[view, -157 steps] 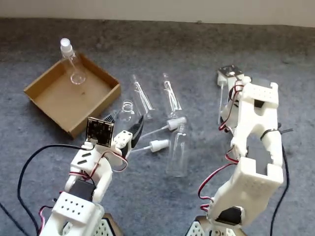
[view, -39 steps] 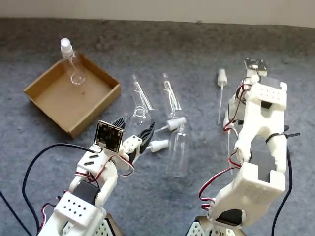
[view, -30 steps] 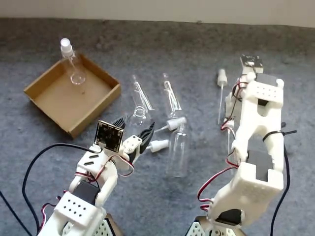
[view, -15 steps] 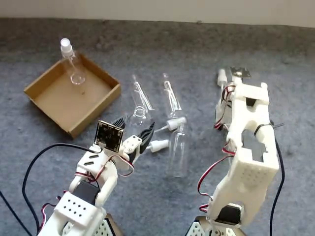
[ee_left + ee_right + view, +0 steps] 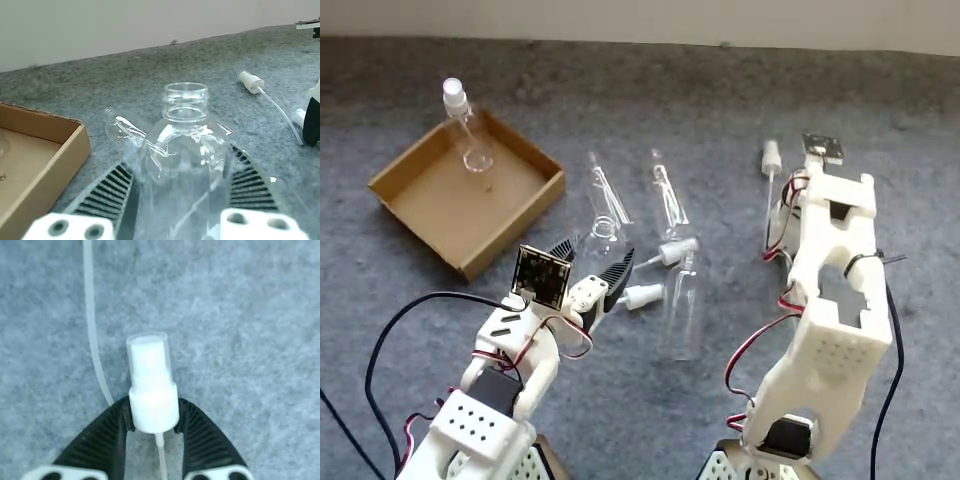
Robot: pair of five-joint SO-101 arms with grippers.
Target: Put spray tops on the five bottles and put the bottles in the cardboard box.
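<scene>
- The left claw (image 5: 181,167) pinches a clear open bottle (image 5: 186,145) by its body, with the uncapped neck pointing away from the wrist.
- In the high view, the left claw (image 5: 592,262) and its open bottle (image 5: 603,235) sit just beside the near corner of the cardboard box (image 5: 520,215).
- The right claw (image 5: 154,415) is closed on a white spray top (image 5: 152,397). It grips the collar, and the nozzle cap sticks out past the fingertips. The top's thin tube runs back between the fingers.
- A loose spray top (image 5: 771,155) lies on the grey tabletop (image 5: 720,100) just beside the right arm. Its long tube (image 5: 90,315) passes close to the held one.
- A capped bottle (image 5: 465,125) leans over the far corner of the cardboard box, with its white top outside the rim.
- Three uncapped bottles lie on the tabletop between the arms: a left bottle (image 5: 605,190), a middle bottle (image 5: 668,195) and a near bottle (image 5: 682,305).
- Two more spray tops lie there, one (image 5: 678,248) at the near bottle's neck and the other (image 5: 642,296) just beside the left claw.
</scene>
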